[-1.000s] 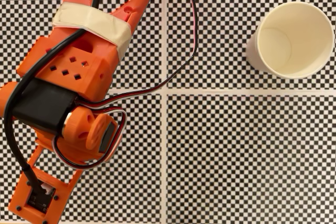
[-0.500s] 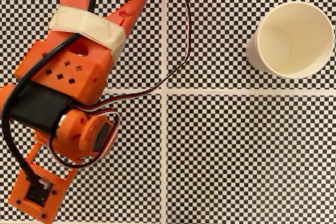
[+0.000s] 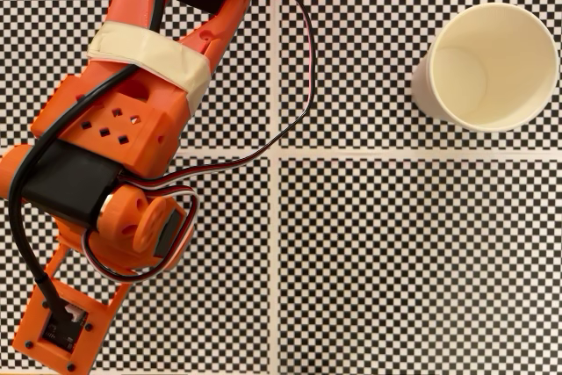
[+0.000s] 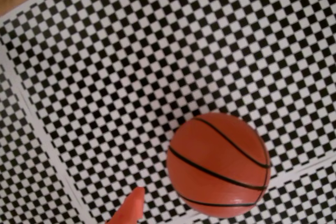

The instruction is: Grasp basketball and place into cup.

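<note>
Small orange-red pebbled toy basketball (image 4: 218, 164) sits free on checkered worktop (image 4: 131, 66); likely light, rolls easily. Pinch across its middle. Claw state: cannot tell.

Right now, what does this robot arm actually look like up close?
The arm is bright orange plastic with square holes in one block. Cream tape wraps one link, black boxes sit at the joints, and black, red and white cables loop beside it. An orange end effector fingertip pokes into the wrist view.
</note>
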`<action>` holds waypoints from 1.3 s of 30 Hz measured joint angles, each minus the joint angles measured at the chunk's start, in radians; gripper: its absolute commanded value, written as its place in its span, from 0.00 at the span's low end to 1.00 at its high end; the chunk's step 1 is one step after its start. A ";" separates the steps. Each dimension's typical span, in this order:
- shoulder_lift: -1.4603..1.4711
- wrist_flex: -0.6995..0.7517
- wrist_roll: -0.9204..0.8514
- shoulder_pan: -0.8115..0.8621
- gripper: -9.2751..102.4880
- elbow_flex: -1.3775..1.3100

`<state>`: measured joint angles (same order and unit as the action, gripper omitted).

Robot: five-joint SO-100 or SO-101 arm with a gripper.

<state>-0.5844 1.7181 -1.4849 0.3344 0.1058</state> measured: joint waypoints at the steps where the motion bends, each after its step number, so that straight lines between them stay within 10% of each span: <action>1: 0.008 0.000 0.000 0.000 0.62 -0.005; 39: 0.153 0.000 0.000 -0.002 0.62 -0.048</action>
<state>-0.4310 1.7181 -1.4849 0.3329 0.0583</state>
